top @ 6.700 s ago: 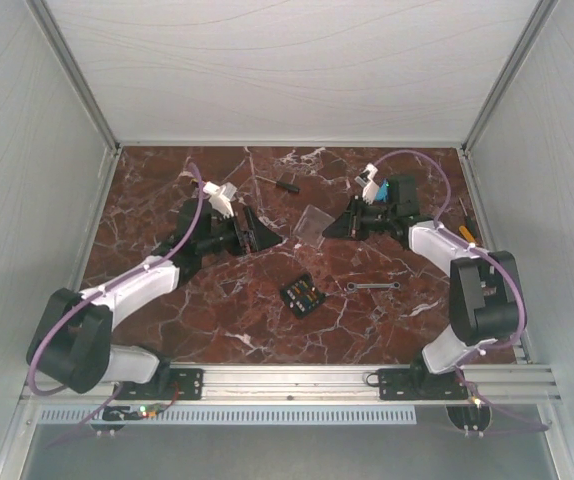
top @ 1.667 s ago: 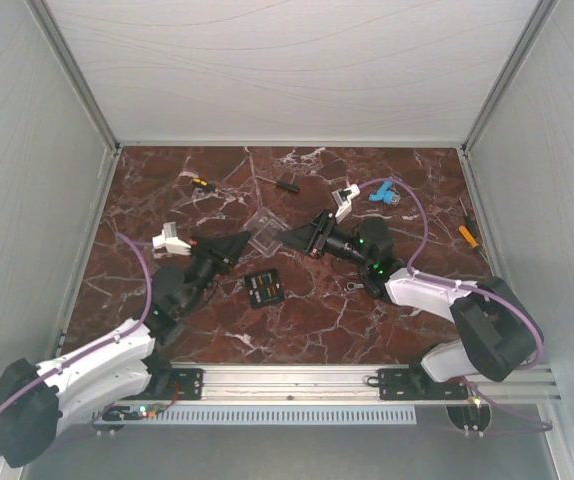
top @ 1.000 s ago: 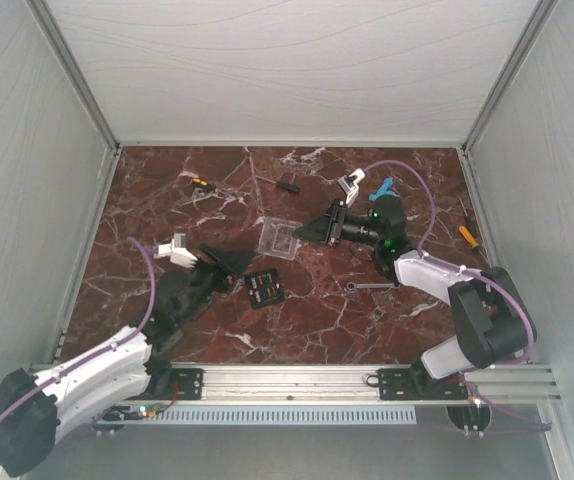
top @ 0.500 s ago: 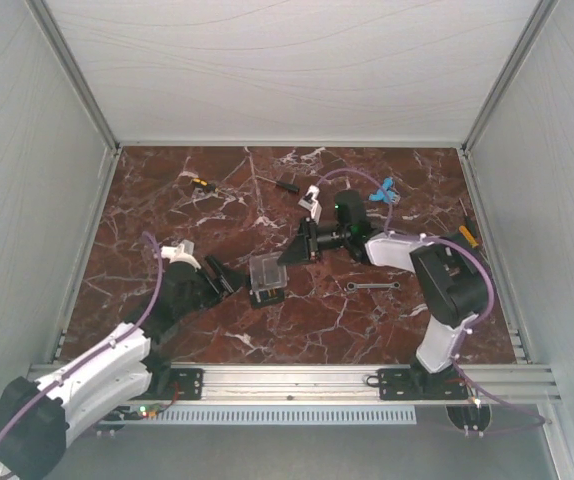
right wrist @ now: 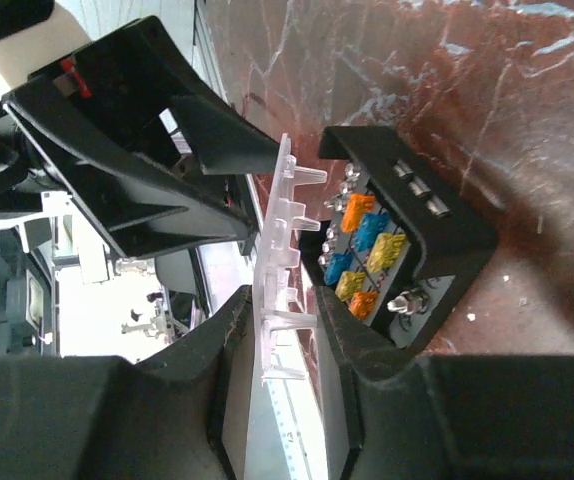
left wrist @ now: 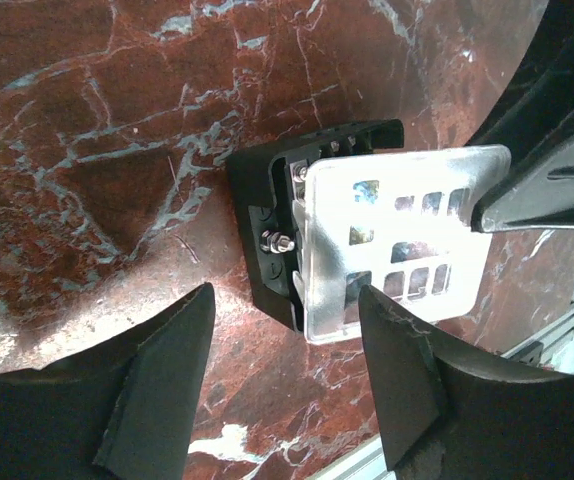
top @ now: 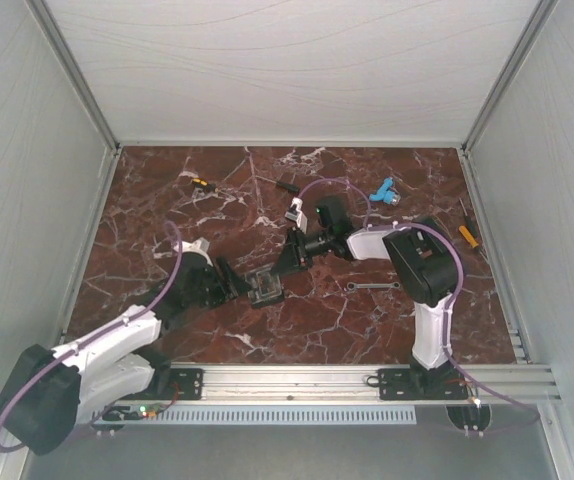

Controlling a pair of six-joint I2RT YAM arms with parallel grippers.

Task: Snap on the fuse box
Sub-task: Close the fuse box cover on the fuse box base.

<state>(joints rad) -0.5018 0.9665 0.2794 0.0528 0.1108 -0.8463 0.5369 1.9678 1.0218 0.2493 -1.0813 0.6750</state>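
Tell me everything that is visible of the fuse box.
The fuse box is a small black square plastic box lying on the marble table. Its open face shows orange, blue and yellow fuses and metal screws. A clear cover, gripped by the right claw, overlaps most of that face, with a gap between. The open left claw straddles one corner.
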